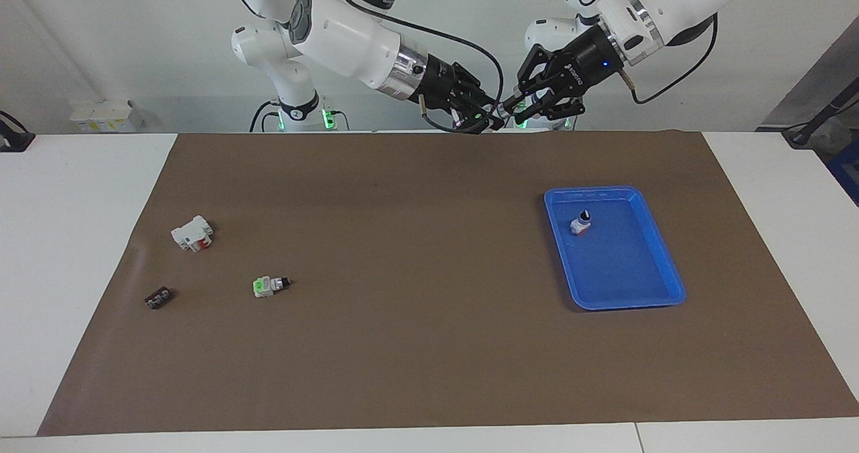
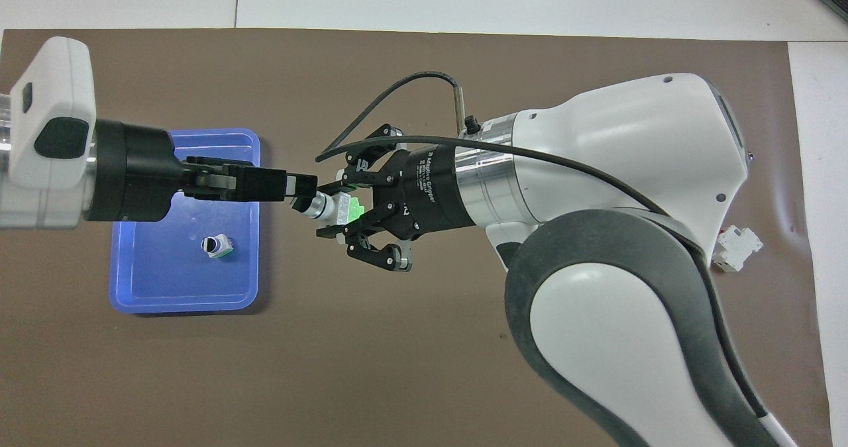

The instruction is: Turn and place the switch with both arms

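The switch (image 1: 500, 109), white-grey with a green block and a black knob, is held in the air by my right gripper over the mat's edge nearest the robots. In the overhead view the switch (image 2: 339, 207) lies level, its green end inside my right gripper (image 2: 331, 208) and its knob toward my left gripper (image 2: 301, 190). My right gripper (image 1: 484, 114) is shut on the green end of the body. My left gripper (image 1: 515, 104) has its fingers part open at the knob end. A second green switch (image 1: 270, 285) lies on the mat toward the right arm's end.
A blue tray (image 1: 631, 292) (image 2: 139, 295) at the left arm's end holds a small switch (image 1: 581, 223) (image 2: 216, 245). A white block with a red part (image 1: 192, 233) (image 2: 737, 248) and a small black piece (image 1: 159, 298) lie toward the right arm's end.
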Controlling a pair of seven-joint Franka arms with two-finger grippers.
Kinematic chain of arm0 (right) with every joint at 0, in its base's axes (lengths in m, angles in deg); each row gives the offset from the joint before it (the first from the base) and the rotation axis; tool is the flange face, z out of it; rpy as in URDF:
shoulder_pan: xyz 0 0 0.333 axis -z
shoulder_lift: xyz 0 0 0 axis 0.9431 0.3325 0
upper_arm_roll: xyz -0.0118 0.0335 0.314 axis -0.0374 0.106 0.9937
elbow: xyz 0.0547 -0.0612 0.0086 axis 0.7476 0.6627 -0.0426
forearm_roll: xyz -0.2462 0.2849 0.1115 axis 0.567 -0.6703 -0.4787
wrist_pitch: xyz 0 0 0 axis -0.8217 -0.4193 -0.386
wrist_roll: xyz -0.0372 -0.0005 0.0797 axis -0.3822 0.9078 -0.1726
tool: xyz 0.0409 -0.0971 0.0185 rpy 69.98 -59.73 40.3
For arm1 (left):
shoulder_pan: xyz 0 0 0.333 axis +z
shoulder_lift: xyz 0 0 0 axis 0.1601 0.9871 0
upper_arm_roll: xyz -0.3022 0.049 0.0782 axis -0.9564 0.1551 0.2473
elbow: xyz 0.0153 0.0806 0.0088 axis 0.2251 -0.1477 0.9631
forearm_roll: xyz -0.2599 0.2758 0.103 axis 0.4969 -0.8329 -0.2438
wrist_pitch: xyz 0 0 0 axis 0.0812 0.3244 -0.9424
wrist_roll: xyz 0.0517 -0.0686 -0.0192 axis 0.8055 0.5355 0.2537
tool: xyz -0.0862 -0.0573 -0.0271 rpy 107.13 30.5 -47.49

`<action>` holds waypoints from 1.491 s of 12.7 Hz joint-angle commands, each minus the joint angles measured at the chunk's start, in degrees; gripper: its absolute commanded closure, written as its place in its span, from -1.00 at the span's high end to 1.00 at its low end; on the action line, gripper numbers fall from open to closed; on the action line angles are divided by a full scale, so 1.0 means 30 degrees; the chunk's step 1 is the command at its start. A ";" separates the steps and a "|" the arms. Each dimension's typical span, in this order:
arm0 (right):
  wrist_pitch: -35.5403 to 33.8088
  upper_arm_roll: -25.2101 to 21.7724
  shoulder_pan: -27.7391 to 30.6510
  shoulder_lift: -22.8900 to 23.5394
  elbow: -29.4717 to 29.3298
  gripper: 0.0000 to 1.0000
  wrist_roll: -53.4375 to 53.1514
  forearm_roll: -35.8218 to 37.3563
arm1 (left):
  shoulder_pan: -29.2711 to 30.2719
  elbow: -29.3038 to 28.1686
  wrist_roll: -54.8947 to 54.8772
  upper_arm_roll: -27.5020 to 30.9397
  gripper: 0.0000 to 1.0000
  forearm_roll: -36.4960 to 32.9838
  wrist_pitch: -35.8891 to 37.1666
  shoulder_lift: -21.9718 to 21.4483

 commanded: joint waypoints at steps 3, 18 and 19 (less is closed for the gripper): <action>-0.0466 0.0165 0.0238 0.0180 -0.0479 -1.00 -0.0640 0.0365 | 0.0005 -0.0447 -0.0043 0.0223 -0.61 0.0358 0.1351 -0.0565; -0.0758 0.0136 0.0238 0.0209 -0.0479 -1.00 -0.0640 0.0365 | -0.0052 -0.0212 1.0960 0.0224 -1.00 0.0183 0.2526 -0.1208; -0.0788 0.0136 0.0238 0.0180 -0.0479 -1.00 -0.0640 0.0365 | 0.0005 -0.0009 1.2307 0.0195 -1.00 0.0154 0.2584 -0.1238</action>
